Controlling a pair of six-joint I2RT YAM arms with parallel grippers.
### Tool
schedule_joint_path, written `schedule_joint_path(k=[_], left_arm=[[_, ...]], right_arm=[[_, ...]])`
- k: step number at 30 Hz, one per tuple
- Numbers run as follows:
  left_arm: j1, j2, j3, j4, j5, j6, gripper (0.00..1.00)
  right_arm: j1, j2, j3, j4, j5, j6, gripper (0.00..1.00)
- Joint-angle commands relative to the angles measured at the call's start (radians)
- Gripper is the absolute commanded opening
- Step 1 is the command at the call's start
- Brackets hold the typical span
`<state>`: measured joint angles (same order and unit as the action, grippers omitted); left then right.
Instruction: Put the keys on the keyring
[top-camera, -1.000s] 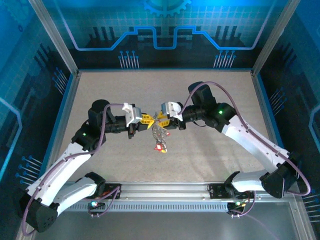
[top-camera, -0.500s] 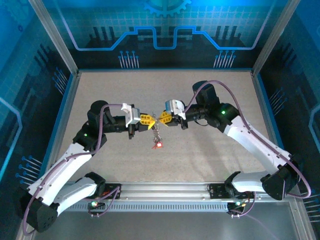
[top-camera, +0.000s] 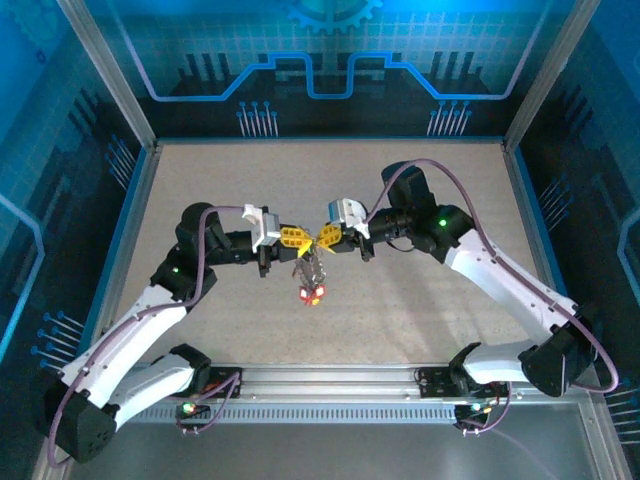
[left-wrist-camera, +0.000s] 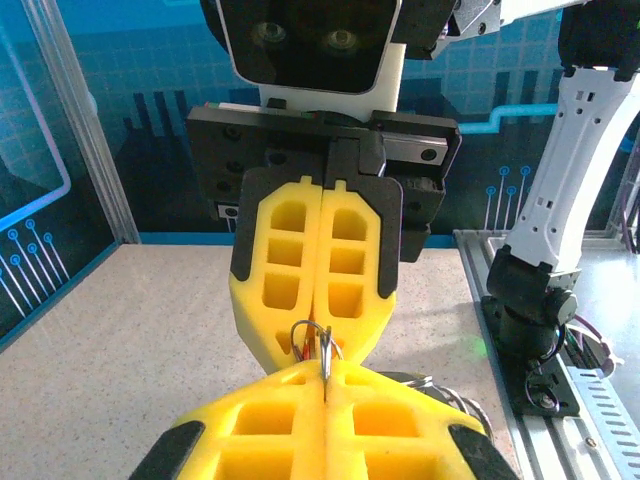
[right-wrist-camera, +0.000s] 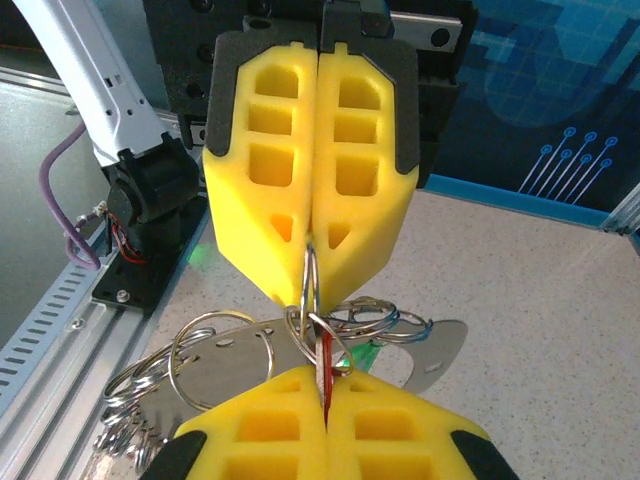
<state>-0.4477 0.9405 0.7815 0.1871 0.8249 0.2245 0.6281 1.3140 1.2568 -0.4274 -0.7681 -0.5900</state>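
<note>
Two arms: left arm (top-camera: 130, 335), right arm (top-camera: 505, 285). Two grippers: left gripper (top-camera: 300, 240), right gripper (top-camera: 322, 238), each with two yellow fingers (right-wrist-camera: 265, 120). One keyring (top-camera: 312, 268). Two red tags (top-camera: 317, 291). The silver rings overlap too much to count.

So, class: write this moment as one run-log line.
left gripper: shut on keyring | right gripper: shut on key, tips meeting | keys: hanging beneath, red tags lowest | threading: cannot tell

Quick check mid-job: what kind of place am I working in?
Likely a purpose-built robot test cell: a speckled table fenced by aluminium frame posts and blue circuit-pattern wall panels.
</note>
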Motion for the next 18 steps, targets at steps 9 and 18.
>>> schedule_joint_path(k=[9,18], left_arm=[[0.003,-0.006,-0.016,0.131,0.044,-0.021,0.00],[0.003,-0.039,0.059,-0.262,-0.031,0.247,0.00]], right_arm=[[0.016,0.056,0.052,-0.073,-0.010,0.024,0.00],[0.010,0.022,0.074,-0.083,0.011,0.009,0.00]])
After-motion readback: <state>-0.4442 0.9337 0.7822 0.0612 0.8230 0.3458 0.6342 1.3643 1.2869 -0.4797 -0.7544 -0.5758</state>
